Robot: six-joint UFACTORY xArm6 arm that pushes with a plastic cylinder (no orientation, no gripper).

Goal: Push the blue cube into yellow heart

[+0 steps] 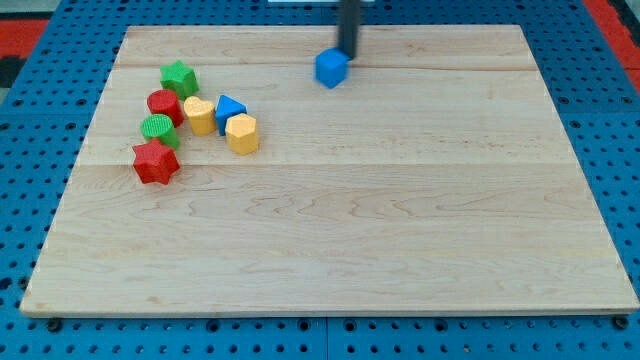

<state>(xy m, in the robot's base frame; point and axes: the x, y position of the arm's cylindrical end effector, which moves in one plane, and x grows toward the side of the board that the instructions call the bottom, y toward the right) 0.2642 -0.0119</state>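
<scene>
The blue cube (331, 68) sits near the top middle of the wooden board (400, 220). My tip (348, 56) is at the cube's upper right corner, touching or nearly touching it. The yellow heart (199, 115) lies far to the view's left in a cluster of blocks, with a blue triangle (229, 109) right beside it on its right.
The cluster at the view's left also holds a green star (179, 78), a red cylinder (164, 105), a green cylinder (158, 130), a red star (155, 162) and a yellow hexagon (242, 133). Blue pegboard surrounds the board.
</scene>
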